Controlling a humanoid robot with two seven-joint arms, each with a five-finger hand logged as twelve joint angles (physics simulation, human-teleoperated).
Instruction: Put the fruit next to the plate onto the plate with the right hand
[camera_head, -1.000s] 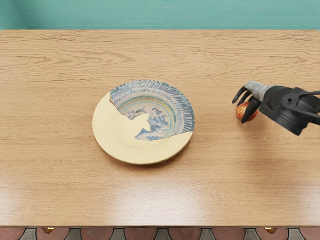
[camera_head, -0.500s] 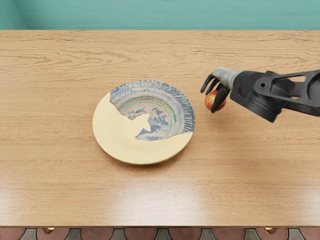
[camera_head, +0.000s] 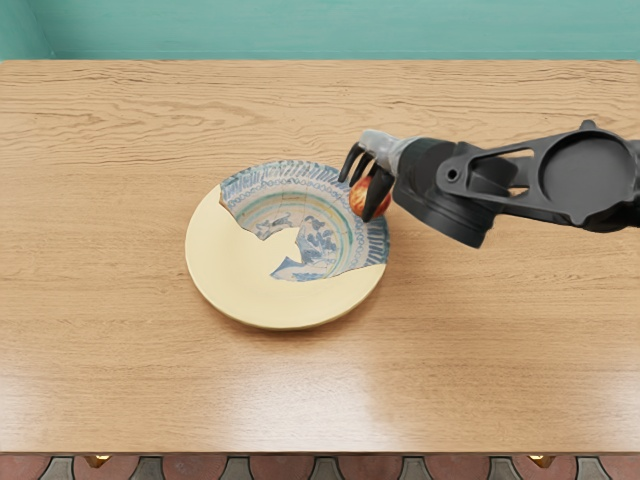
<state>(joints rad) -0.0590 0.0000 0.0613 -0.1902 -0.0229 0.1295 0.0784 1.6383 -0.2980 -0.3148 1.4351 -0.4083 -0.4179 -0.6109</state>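
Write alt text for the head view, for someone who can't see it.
The robot's right hand, reaching in from the right, grips a small red fruit over the right edge of a blue-patterned cream plate on a wooden table. No left arm shows.

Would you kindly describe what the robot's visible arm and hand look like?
The right arm is matte black: a thick cylindrical forearm, open struts and a large round disc joint. The right hand has a light grey back and slim black fingers. No cables or markings show.
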